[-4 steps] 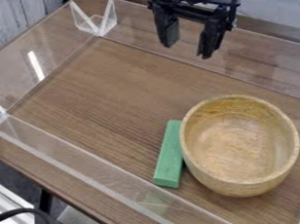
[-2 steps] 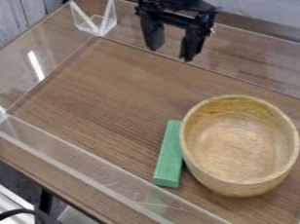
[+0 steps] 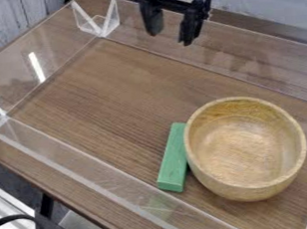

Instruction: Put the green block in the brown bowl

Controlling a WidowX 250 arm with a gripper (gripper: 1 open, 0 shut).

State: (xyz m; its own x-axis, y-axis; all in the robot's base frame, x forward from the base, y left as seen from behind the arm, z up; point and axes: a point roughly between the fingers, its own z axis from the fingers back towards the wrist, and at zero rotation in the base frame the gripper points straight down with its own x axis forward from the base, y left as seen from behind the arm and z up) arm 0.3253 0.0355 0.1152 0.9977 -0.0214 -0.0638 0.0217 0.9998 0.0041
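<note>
The green block (image 3: 173,157) lies flat on the wooden table, its long side running toward the front, its right edge close against the brown bowl (image 3: 247,145). The bowl sits at the front right, upright, with nothing inside. My gripper (image 3: 171,25) hangs at the back of the table, well above and behind both, pointing down. Its two black fingers (image 3: 150,19) stand apart with nothing between them, so it is open.
Low clear acrylic walls (image 3: 79,147) frame the wooden tabletop (image 3: 101,96). A clear corner bracket (image 3: 97,18) stands at the back left. The front edge drops off toward dark gear at the lower left.
The gripper has moved left and toward the back of the table, away from the bowl, still open. The block and bowl have not moved.
</note>
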